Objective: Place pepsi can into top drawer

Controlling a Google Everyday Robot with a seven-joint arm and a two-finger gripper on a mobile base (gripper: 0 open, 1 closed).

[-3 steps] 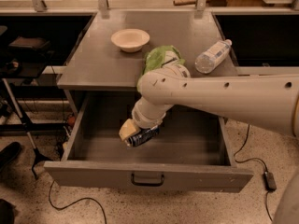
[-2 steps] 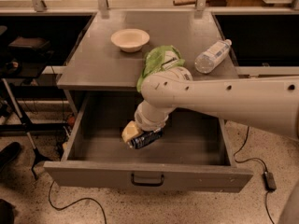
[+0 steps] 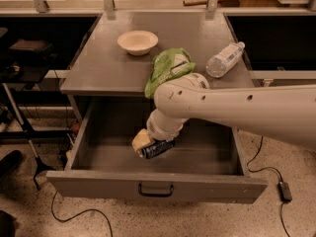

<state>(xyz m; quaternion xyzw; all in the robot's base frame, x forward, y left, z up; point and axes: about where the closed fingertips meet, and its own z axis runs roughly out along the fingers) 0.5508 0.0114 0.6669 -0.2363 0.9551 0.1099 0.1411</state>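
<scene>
1 open drawer (image 3: 98,184) lower centre, 1 gripper (image 3: 148,145) inside it releasing 1 blue can (image 3: 159,148), tipped on its side, tabletop (image 3: 98,68) above with 1 bowl (image 3: 138,42), 1 green bag (image 3: 167,69), 1 bottle (image 3: 224,59)

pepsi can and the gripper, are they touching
Touching. The camera view shows the gripper releasing the pepsi can, no gap between them, inside the open top drawer.

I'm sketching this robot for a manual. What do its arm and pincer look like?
The arm is a thick, smooth, off-white tube with a rounded joint and small dark holes along its side; no cables or lettering show. The pincer, in the open drawer and opening at the can, has a pale yellowish pad.
</scene>
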